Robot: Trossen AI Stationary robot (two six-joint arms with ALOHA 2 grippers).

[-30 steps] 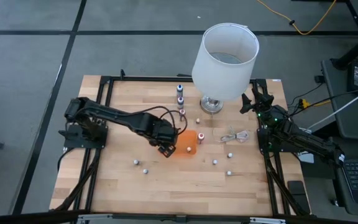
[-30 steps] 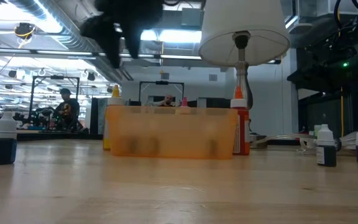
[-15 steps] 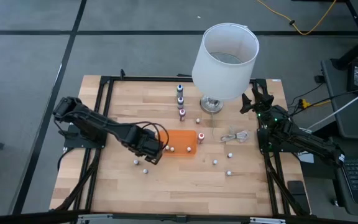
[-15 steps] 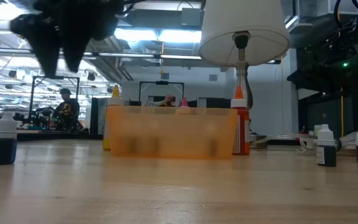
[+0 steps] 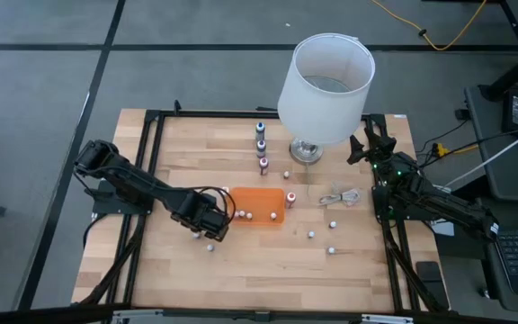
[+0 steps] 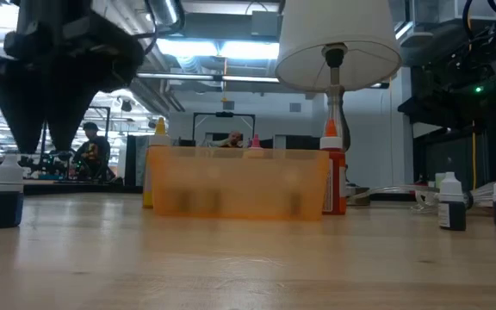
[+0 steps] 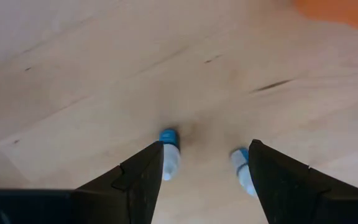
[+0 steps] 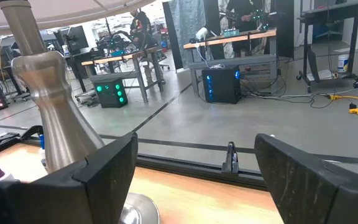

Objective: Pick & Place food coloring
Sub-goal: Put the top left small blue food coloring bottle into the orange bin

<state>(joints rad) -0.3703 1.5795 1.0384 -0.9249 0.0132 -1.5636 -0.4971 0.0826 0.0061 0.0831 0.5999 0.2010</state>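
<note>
Orange tray (image 5: 261, 205), mid-table: a few food coloring bottles (image 5: 249, 216) inside; most remain loose on the wood to its near, right and far sides. Left gripper (image 5: 212, 229): jaws parted, empty, hovering over two white-capped bottles (image 7: 168, 155) near-left of the tray. Right gripper (image 5: 370, 144): spread wide, idle at far right.

Even, soft light from above on my worktop (image 5: 268, 261) in the high view, shadows faint. Down low, bright ceiling strips glare behind and my left tool (image 6: 46, 129) hangs as a black silhouette; the near wood is blurred. My left wrist view is warm and soft-focused, bottle caps (image 7: 168, 135) smeared. My right wrist view is crisp on the room beyond, its near fingers (image 8: 107, 171) dark.
</note>
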